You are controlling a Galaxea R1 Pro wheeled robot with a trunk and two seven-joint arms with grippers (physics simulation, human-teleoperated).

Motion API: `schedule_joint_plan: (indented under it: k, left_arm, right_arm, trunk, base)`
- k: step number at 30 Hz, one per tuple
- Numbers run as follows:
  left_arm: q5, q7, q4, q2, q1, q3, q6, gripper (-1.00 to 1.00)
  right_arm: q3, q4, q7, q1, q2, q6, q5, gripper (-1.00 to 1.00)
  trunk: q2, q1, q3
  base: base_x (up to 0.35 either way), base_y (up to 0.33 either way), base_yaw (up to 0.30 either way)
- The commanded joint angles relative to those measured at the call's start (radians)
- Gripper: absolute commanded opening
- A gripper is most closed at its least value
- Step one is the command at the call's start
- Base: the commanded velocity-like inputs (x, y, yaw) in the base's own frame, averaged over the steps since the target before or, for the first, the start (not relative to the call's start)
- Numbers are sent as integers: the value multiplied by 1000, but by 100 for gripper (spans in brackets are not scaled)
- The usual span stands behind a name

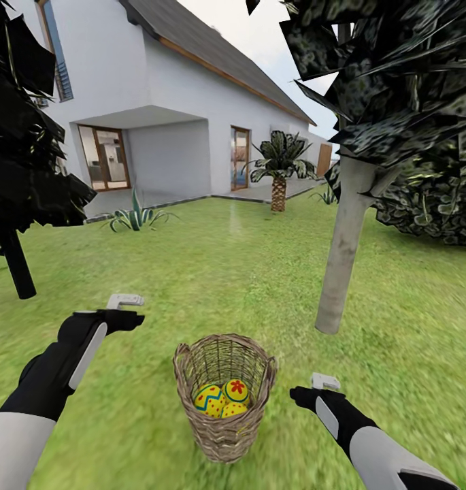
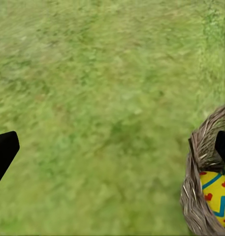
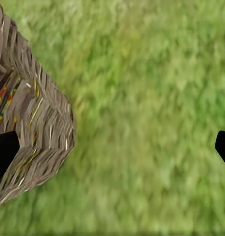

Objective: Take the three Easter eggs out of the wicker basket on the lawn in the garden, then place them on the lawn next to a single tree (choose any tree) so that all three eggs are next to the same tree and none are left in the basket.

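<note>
The wicker basket [image 1: 224, 398] is standing open-mouthed on the lawn [image 1: 192, 272], with open grass lying on both flanks. The pale tree [image 1: 341, 258] trunk is rising near its right, with bare lawn lying between them.

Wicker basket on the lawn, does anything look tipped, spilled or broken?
Nothing stands out. The wicker basket stands upright on the lawn with all three Easter eggs inside and none on the grass.

No writing, label, brand, number or sign can be read anywhere; the eggs [image 1: 222, 398] carry only painted zigzags, dots, hearts and a flower, no letters
</note>
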Motion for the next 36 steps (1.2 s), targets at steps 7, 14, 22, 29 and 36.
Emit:
schedule_joint_plan:
  k: [7, 14, 22, 29, 36]
  left_arm:
    - [7, 7, -41, 1, 0, -2, 2, 100]
    - [7, 9, -62, 1, 0, -3, 2, 100]
    - [6, 11, -79, 1, 5, -4, 2, 100]
    - [4, 13, -82, 1, 6, -5, 2, 100]
    - [4, 17, -83, 1, 6, -5, 1, 100]
  right_arm:
    - [-2, -2, 19, 0, 0, 11, -6, 100]
    - [-2, -2, 22, 0, 0, 8, -5, 100]
    - [-3, -2, 22, 0, 0, 7, -5, 100]
    - [-2, -2, 23, 0, 0, 7, -5, 100]
    - [-2, -2, 23, 0, 0, 7, -5, 100]
  trunk:
    - [0, 0, -1]
    - [0, 0, -1]
    - [0, 0, 3]
    - [0, 0, 10]
    - [0, 0, 16]
  base:
    - [0, 0, -9]
    - [0, -36, 0]
    - [0, -209, -81]
    - [0, -251, -196]
    - [0, -58, -163]
